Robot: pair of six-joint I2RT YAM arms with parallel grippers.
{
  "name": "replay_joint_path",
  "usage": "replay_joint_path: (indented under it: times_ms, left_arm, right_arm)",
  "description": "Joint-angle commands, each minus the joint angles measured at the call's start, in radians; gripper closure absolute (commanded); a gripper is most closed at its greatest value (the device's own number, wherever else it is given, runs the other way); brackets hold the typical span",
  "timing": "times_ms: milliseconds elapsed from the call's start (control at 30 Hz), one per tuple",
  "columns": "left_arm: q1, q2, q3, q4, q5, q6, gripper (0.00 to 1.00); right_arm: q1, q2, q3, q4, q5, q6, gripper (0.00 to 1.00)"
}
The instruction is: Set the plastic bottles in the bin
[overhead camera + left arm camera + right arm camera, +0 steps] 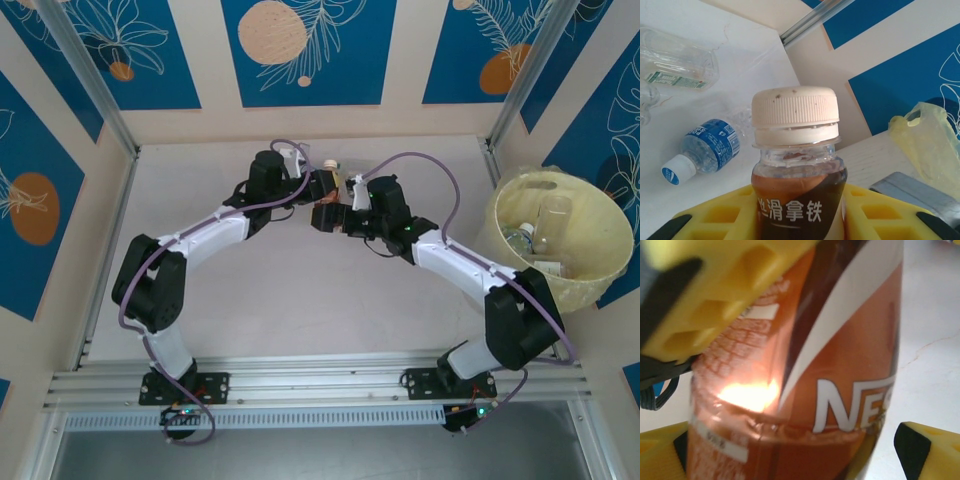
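A brown-labelled plastic bottle with a cream cap stands upright between the yellow fingers of my left gripper, which is shut on it. In the top view both grippers meet at this bottle in mid-table, the left gripper on its left and the right gripper just below it. In the right wrist view the bottle sits between the jaws of my right gripper, which are open, with a slit of table showing beside the right fingertip. The bin stands at the right.
Two clear bottles lie inside the bin. In the left wrist view a blue-labelled bottle and a clear green-labelled bottle lie on the white surface to the left, and the bin's yellow bag is at the right.
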Motion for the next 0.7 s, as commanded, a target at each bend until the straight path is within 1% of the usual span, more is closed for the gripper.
replay_joint_path:
  times_ms: [0,33,133,167,233,367,433,467,567,667]
  left_arm:
    - [-0.008,-0.016,-0.007,0.044,0.029,-0.019,0.63]
    - [-0.008,-0.015,-0.008,0.044,0.03,-0.021,0.62]
    - [-0.008,-0.017,-0.008,0.028,0.028,-0.014,0.54]
    - [-0.006,-0.021,-0.006,0.018,0.026,-0.011,0.49]
    - [-0.003,-0.027,-0.01,0.017,0.031,-0.01,0.4]
    - [0.014,-0.051,-0.014,0.021,0.046,-0.023,0.14]
    - [0.027,-0.067,-0.023,0.028,0.051,-0.034,0.06]
    - [0.036,-0.081,-0.032,0.031,0.046,-0.04,0.04]
    - [0.056,-0.126,-0.078,0.055,0.009,-0.047,0.0]
    - [0.072,-0.17,-0.135,0.077,-0.045,-0.017,0.0]
  right_arm:
    - [0.011,0.016,0.041,0.072,-0.046,0.032,0.14]
    - [0.013,0.018,0.046,0.071,-0.036,0.023,0.2]
    - [0.014,0.019,0.045,0.068,-0.025,0.002,0.38]
    - [0.015,0.016,0.042,0.064,-0.02,-0.001,0.43]
    - [0.015,0.008,0.034,0.054,-0.003,-0.004,0.47]
    - [0.015,-0.017,0.012,0.025,0.031,-0.024,0.52]
    - [0.016,-0.036,0.008,-0.018,0.055,-0.044,0.53]
    - [0.016,-0.048,0.005,-0.047,0.071,-0.057,0.54]
    - [0.013,-0.092,-0.007,-0.134,0.126,-0.094,0.55]
    - [0.005,-0.151,-0.012,-0.227,0.188,-0.136,0.56]
